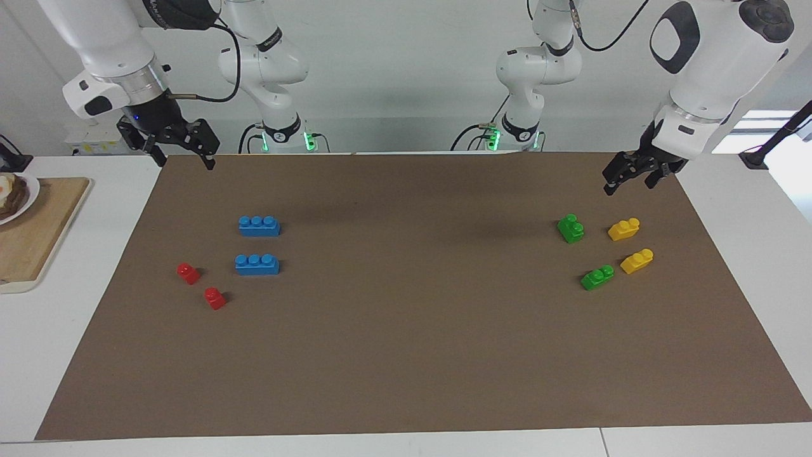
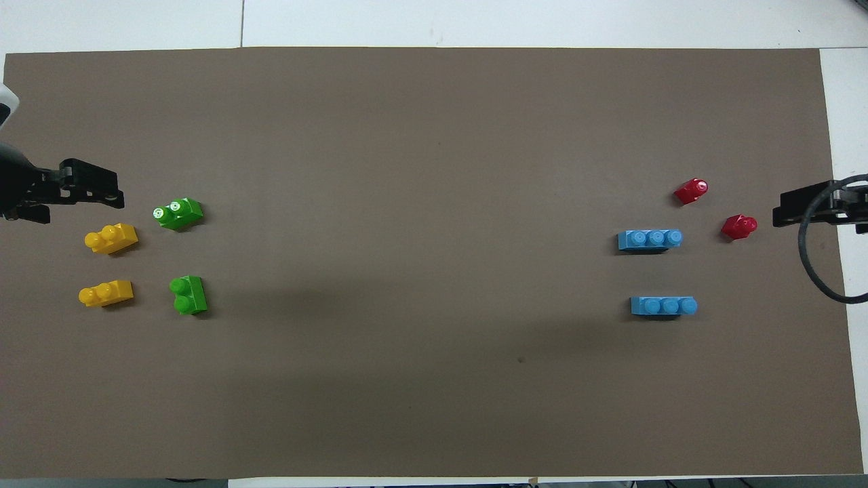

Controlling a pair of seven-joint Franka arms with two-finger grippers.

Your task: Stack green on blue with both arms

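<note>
Left gripper (image 1: 625, 178) jaws open, right gripper (image 1: 184, 152) likewise empty

A mat (image 1: 406, 355) covers most of the desk (image 1: 95, 355). Toward the right arm's end lie two three-stud bricks, one (image 1: 259, 226) nearer to the robots than the other (image 1: 256, 264), with two one-stud bricks (image 1: 188, 273) (image 1: 214, 298) beside the farther one, closer to the mat's edge. Toward the left arm's end, well apart from these, four two-stud bricks form two pairs, one pair (image 1: 571, 228) (image 1: 597, 278) toward the mat's middle and one pair (image 1: 623, 229) (image 1: 637, 261) just beside it, toward the desk's end.
</note>
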